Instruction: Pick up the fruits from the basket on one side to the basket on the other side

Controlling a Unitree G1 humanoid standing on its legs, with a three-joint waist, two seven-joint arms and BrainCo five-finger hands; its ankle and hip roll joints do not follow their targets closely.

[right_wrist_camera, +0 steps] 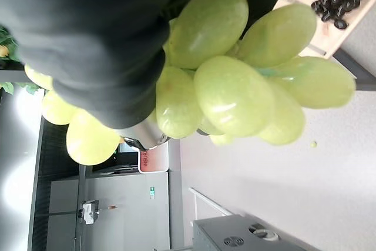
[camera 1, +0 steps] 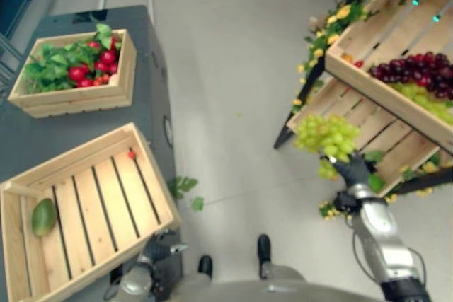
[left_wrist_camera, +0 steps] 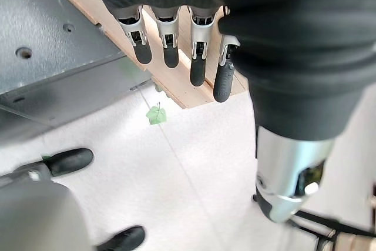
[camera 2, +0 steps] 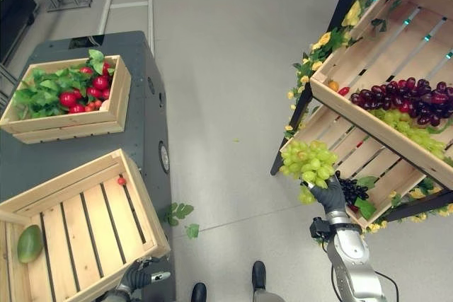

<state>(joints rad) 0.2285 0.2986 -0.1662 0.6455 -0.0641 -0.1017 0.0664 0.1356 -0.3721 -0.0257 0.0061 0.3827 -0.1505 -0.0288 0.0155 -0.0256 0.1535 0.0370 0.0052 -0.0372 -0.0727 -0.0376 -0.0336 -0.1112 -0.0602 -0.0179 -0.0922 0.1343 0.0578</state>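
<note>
1. Now the right hand (camera 2: pixel 330 194) is gripping a bunch of green grapes (camera 2: pixel 308 160), its fingers curled round the stem end, so that the bunch is hanging in the air above the grey floor (camera 2: pixel 226 104), just off the front edge of the lower crate (camera 2: pixel 333 131) on the black rack (camera 2: pixel 301 107).
2. In the right wrist view the green grapes (right_wrist_camera: pixel 235 80) are bulging out past the dark cover of the hand, pressed close against it.
3. The upper crate (camera 2: pixel 386 47) on the rack is holding a heap of dark red grapes (camera 2: pixel 407 97) with more green grapes (camera 2: pixel 417 132) beside them; a small dark bunch (camera 2: pixel 350 190) is lying in the lower crate just beside the hand.
4. Yellow flowers (camera 2: pixel 322 40) and leaves are trimming the rack's edges.
5. Across an open strip of floor, well apart from the rack, a dark grey table (camera 2: pixel 145 104) is carrying two wooden crates.
6. The near crate (camera 2: pixel 85 217) is sitting tilted, its corner reaching the table's edge, and is holding a green mango (camera 2: pixel 28 243) near its left wall and a small red fruit (camera 2: pixel 121 181) by its far rim.
7. The far crate (camera 2: pixel 113 107) is packed with red fruits (camera 2: pixel 85 90) and green leaves.
8. The left hand (left_wrist_camera: pixel 176 39) is hanging low beside the near crate's corner, fingers straight and fully open, touching nothing.
9. A few loose leaves (camera 2: pixel 180 217) are lying on the floor beside the table.
</note>
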